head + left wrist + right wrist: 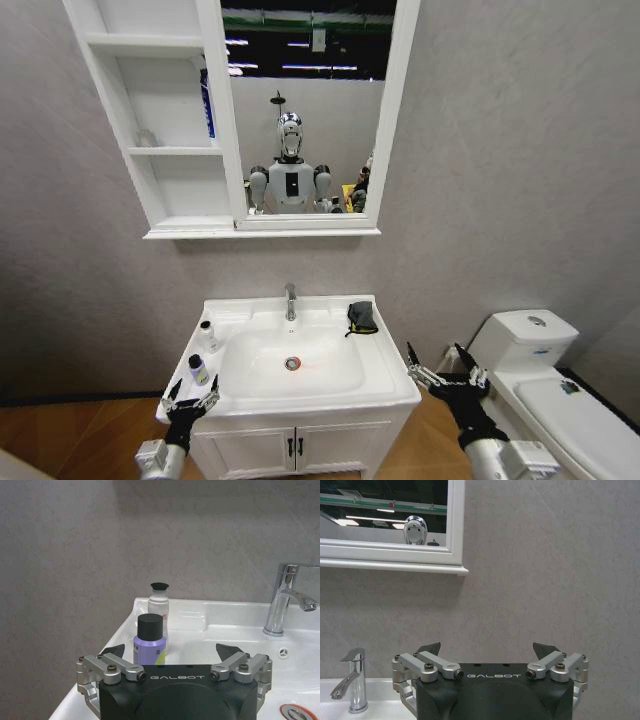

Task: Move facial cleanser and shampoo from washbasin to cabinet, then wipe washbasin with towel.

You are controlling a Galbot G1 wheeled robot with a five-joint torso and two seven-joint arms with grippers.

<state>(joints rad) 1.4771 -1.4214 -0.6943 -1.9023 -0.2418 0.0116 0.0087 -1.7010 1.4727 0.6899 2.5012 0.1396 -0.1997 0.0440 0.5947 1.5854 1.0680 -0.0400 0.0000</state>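
Two small bottles stand on the left rim of the white washbasin (388, 372): a white one with a black cap (207, 336) behind a purple one with a black cap (199, 369). Which is the facial cleanser and which the shampoo I cannot tell. My left gripper (190, 397) is open just in front of the purple bottle (149, 642), level with it and apart from it; the white bottle (158, 607) is right behind. The dark towel (361, 318) lies crumpled on the back right rim. My right gripper (440, 368) hangs open, right of the basin. The white cabinet (160, 150) hangs above on the left.
A chrome tap (290, 300) stands at the back middle of the basin, with the drain (292, 363) in the bowl. A white toilet (545, 385) stands close on the right. The middle shelf holds a blue item (207, 105) and a small clear one (147, 138).
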